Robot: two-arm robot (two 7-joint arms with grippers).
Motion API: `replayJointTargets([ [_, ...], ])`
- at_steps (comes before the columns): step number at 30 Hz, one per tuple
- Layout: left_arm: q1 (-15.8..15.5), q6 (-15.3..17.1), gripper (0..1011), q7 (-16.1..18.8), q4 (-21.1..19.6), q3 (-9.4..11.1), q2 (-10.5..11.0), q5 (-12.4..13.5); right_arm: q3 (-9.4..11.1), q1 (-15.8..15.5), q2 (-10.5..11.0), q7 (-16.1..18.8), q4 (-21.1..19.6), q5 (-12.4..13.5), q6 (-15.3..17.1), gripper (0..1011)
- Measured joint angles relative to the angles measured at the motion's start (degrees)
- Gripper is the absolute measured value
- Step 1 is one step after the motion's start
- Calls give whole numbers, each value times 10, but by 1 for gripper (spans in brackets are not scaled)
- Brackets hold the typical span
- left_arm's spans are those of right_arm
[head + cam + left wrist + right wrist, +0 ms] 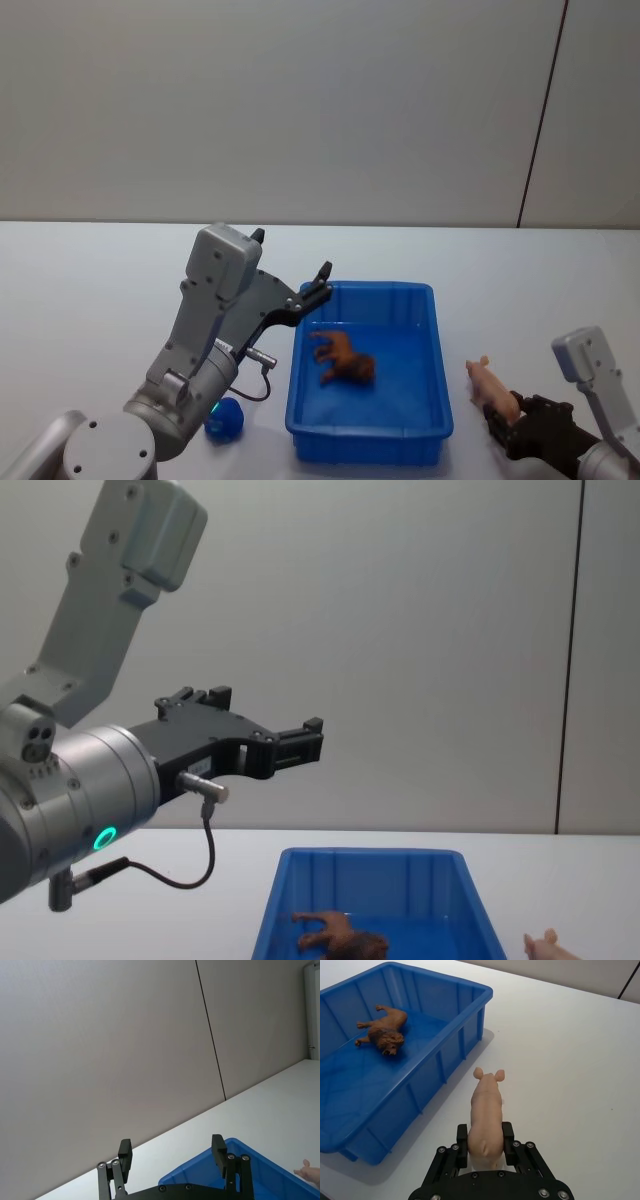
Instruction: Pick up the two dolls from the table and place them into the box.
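While right claw [485, 1135] grips pink doll [486, 1105], left claw [171, 1146] hovers splayed

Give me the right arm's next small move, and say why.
Probably lift straight up. The right tool grips the pink doll at its rear, and the doll seems to stand on the table beside the box, whose wall it must clear. The brown doll already lies inside. The left tool hangs open near the box's left rim.
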Motion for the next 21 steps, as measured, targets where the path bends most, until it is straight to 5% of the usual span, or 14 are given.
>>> replayJointTargets([
  [8, 0, 0, 1001, 0, 0, 0, 0, 0, 1, 3, -2, -9, 1, 1, -10, 383],
  [21, 0, 0, 1001, 0, 0, 0, 0, 0, 7, 9, -2, -13, -21, 2, -69, 383],
])
